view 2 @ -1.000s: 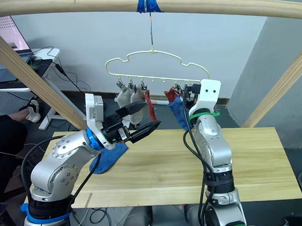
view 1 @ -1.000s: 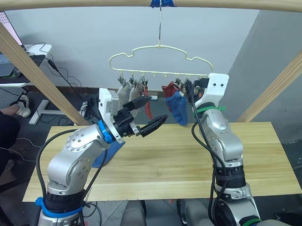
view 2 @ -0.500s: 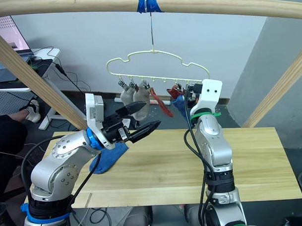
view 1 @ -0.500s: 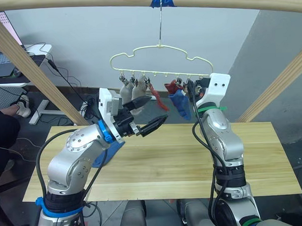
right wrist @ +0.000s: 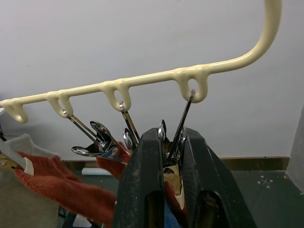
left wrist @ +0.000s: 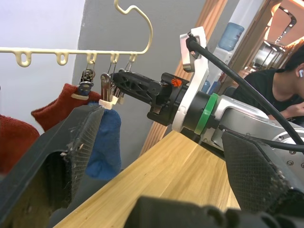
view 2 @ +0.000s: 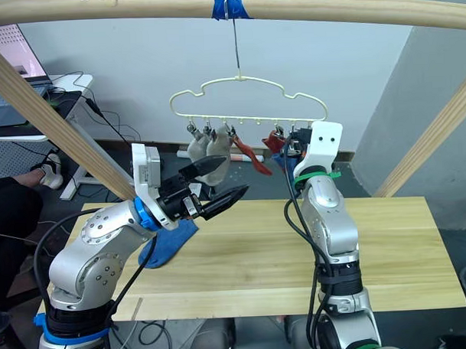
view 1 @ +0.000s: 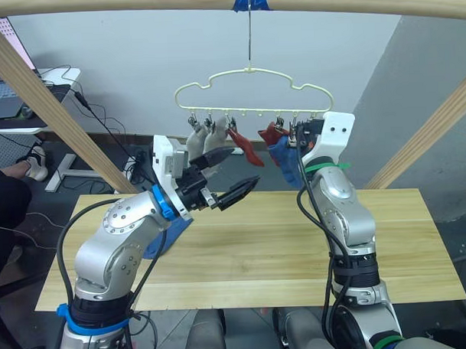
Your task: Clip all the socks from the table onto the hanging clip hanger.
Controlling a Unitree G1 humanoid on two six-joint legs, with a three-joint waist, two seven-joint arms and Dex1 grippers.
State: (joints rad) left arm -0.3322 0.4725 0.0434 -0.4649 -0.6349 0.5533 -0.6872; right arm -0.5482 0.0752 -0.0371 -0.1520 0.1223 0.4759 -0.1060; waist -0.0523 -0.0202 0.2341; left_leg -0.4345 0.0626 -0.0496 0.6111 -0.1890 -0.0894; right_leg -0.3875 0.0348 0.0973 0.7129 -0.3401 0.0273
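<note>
The pale yellow-green clip hanger (view 1: 249, 87) hangs by its hook from the top pole. Two grey socks (view 1: 203, 140), two rust-red socks (view 1: 243, 147) and a blue sock (left wrist: 104, 142) hang from its clips. My right gripper (view 1: 296, 131) is at the hanger's right end, shut on the metal clip (right wrist: 172, 159) next to the one that holds the blue sock. My left gripper (view 1: 245, 166) stands open in the air below the grey and red socks, holding nothing. Another blue sock (view 2: 170, 242) lies on the table (view 1: 274, 257) at the left, partly hidden by my left arm.
A round wooden pole (view 1: 135, 2) spans the top, with slanted posts at left (view 1: 47, 104) and right (view 1: 438, 129). A desk with cables (view 1: 57, 81) stands behind at the left. A seated person (left wrist: 287, 90) shows beyond the table.
The hanger has swung a little to the right and upward with my right gripper still on its end clip; the red socks have swung out. My left gripper has stayed in place.
</note>
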